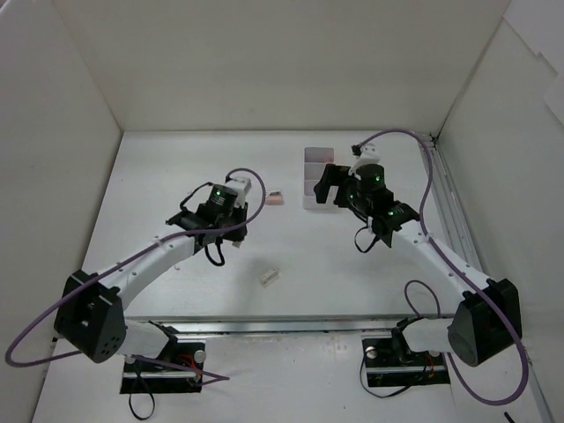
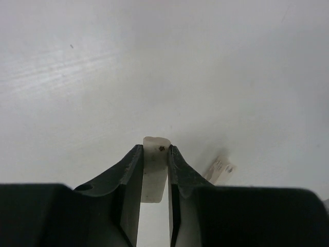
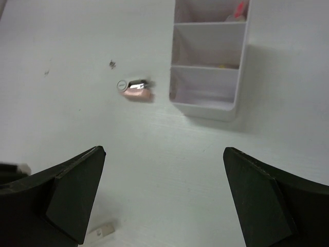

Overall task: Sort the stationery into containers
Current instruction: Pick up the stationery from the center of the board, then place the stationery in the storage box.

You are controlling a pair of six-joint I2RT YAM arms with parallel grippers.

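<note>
**Figure.** 2 arms above a white table (image 1: 176, 167), seen from 1 overhead and 2 wrist cameras.

**Left arm.** The left gripper (image 2: 155, 154) is closed to a narrow gap. It clamps a small cream rectangular block (image 2: 154, 141) between its 2 dark fingers (image 2: 131, 175). The block's rounded end projects just past the fingertips and bears 1 small brown speck. The block does not touch the table. A second small cream piece (image 2: 221, 169) lies on the table just right of these fingers, apart from them.

**Right arm.** The right gripper (image 3: 163, 154) has its jaws spread wide and holds nothing.
- **Ahead, slightly right:** the white rectangular plastic box (image 3: 203, 109) sits with 1 short end toward the gripper, and its 3 square compartments run away in a row.
- **Farthest compartment:** it holds a pink-orange item (image 3: 239, 9), cut off by the frame edge.
- **Middle compartment:** a faint yellowish trace shows low at the near divider, too small to identify.
- **Ahead, slightly left:** a pale pink block with a silvery metal part (image 3: 136, 88) lies on the table. It is beside the box's near compartment and not touching it.
</note>
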